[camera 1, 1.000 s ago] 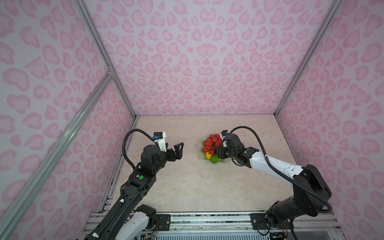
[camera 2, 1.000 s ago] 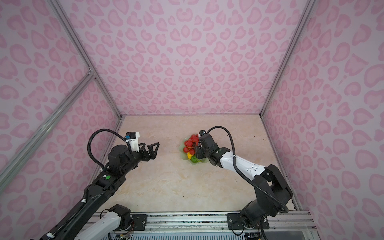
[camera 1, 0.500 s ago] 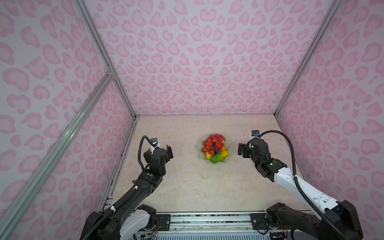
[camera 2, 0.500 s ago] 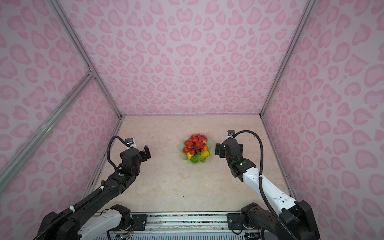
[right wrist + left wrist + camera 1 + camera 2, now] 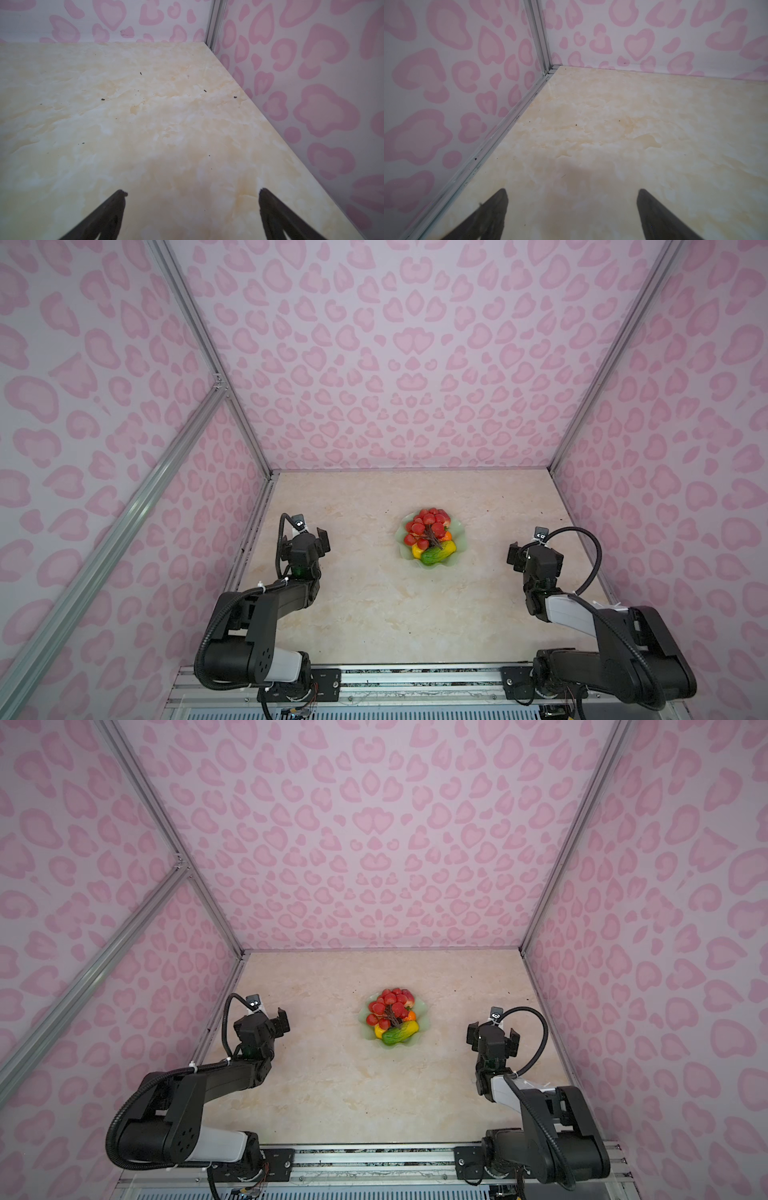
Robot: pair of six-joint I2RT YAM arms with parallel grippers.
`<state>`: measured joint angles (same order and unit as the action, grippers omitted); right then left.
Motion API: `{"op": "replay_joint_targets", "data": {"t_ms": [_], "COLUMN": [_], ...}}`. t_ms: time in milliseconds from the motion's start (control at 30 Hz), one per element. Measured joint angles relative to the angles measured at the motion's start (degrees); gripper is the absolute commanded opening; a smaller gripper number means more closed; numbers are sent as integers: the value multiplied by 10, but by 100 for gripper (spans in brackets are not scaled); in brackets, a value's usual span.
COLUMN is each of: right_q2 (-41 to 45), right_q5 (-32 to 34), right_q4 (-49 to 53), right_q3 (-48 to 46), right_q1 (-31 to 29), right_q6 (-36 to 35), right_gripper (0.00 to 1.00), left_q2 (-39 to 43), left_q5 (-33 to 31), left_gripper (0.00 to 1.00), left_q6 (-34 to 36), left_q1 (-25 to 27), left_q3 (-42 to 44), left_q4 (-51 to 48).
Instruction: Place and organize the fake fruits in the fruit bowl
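The fruits (image 5: pixel 429 536) sit piled in the bowl (image 5: pixel 459 536); none lies beside it. The left gripper (image 5: pixel 572 194) and right gripper (image 5: pixel 192 193) stand well apart from the bowl, jaws spread, empty. The task appears complete.

The bowl (image 5: pixel 459 533) heaped with fruits (image 5: pixel 428 526) is the one obstacle on the counter (image 5: pixel 374 605), midway between the side edges and nearer the far edge. Bare counter rings it on every side. Walls (image 5: pixel 415 364) shut off the far, left and right edges. The left pincer (image 5: pixel 572 190) by the left edge and the right pincer (image 5: pixel 192 190) by the right edge, jaws spread wide, face clear far corners, well apart from the bowl.
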<state>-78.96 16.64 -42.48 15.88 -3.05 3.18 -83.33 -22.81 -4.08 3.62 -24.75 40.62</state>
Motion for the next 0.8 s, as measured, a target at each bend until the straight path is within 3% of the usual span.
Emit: {"op": "replay_joint_targets", "data": {"t_ms": [100, 167, 233, 400, 800], "right_q2": [-86, -88, -98, -99, -93], "right_q5": [-41, -64, -76, -70, -69], "right_q4": [-109, -99, -159, -168, -122], "right_q3": [5, 5, 5, 21, 41], "right_q1": [5, 4, 3, -3, 9], "right_q6": [-14, -26, -29, -32, -27], "right_gripper": [100, 100, 100, 100, 100], "left_q2": [-4, -4, -3, -9, -11], "left_q5": [21, 46, 56, 59, 59], "left_gripper": [98, 98, 98, 97, 98], "left_q6": [-2, -5, -5, -9, -9], "left_q1": [-18, -19, -18, -20, -21], "left_q3": [-10, -9, -1, 67, 70], "left_q4": [9, 13, 22, 92, 148]}}
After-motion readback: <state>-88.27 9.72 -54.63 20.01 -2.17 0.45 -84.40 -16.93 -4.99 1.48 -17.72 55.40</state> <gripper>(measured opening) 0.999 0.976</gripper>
